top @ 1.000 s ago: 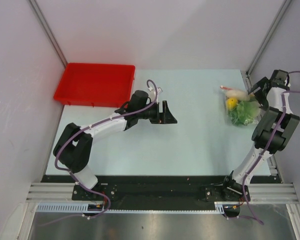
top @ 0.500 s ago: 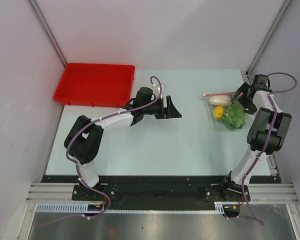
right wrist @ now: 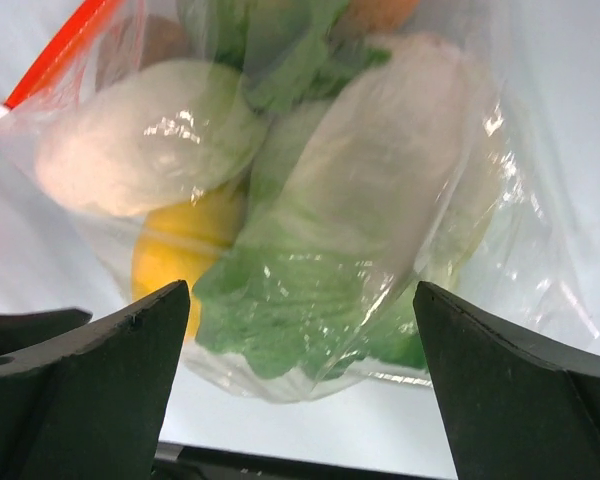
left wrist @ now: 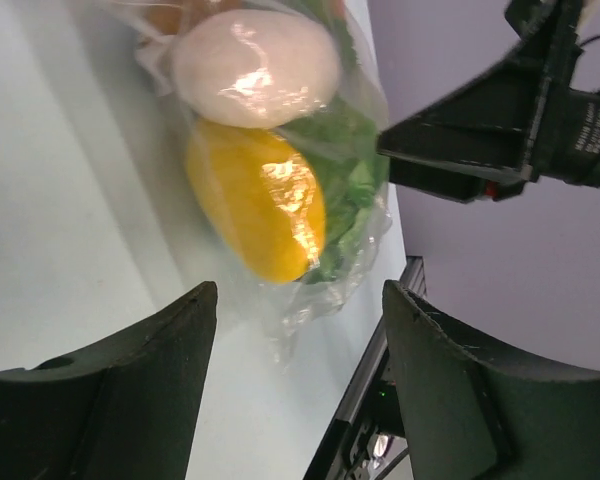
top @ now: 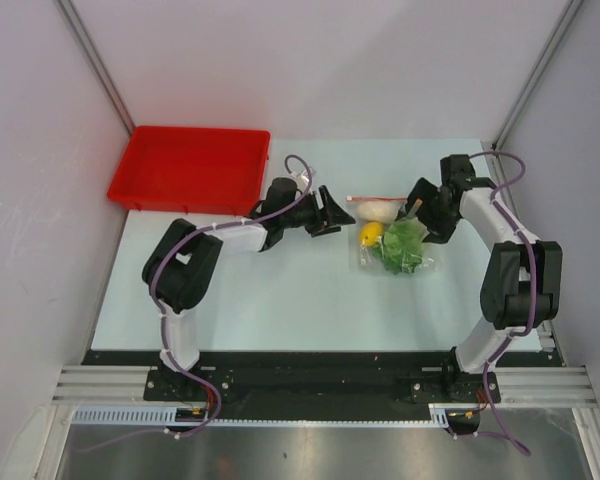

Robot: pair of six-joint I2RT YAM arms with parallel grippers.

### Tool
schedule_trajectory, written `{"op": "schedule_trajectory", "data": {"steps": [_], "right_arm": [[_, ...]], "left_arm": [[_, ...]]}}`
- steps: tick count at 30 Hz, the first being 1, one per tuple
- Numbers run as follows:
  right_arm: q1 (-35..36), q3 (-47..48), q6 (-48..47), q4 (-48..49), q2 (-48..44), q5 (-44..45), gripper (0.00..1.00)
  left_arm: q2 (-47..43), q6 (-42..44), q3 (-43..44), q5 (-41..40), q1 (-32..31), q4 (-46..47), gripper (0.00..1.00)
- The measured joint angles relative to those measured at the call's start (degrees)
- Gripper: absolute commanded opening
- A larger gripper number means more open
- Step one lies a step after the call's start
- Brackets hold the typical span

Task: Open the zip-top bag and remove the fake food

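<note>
The zip-top bag [top: 416, 263] lies flat at the table's middle right, its red zip strip [top: 375, 198] at the far side. Inside show the white radish [top: 378, 211], the yellow piece [top: 370, 234] and the green lettuce [top: 405, 245]. My left gripper [top: 332, 214] is open just left of the bag, which lies ahead of its fingers in the left wrist view [left wrist: 300, 300]. My right gripper [top: 426, 212] is open at the bag's right side. In the right wrist view [right wrist: 300, 300] the lettuce [right wrist: 300, 280] and radish [right wrist: 140, 140] bulge between its spread fingers. An orange piece [right wrist: 380, 10] shows at the top.
A red tray [top: 190, 168] stands at the back left corner of the pale table [top: 280, 290]. Grey walls close in the back and both sides. A black rail runs along the near edge.
The bag has moved left from the table's far right edge to the middle right, together with my right gripper. My left gripper has stayed near the middle and now faces the bag.
</note>
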Motion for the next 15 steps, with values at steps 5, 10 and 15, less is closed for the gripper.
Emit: {"op": "schedule_trajectory", "data": {"steps": [5, 10, 15], "right_arm": [[-0.61, -0.48, 0.59, -1.75, -2.01, -1.81, 1.0], [-4.11, -0.55, 0.0, -0.9, -4.98, -3.34, 1.0], [-10.32, -0.55, -0.42, 2.91, -3.93, -4.28, 1.0]], "left_arm": [[-1.55, 0.85, -1.88, -2.4, 1.92, -2.58, 0.63], [0.17, 1.09, 1.18, -2.84, 3.26, -3.76, 0.55], [5.73, -0.46, 6.93, -3.93, 3.41, -0.7, 0.58]]}}
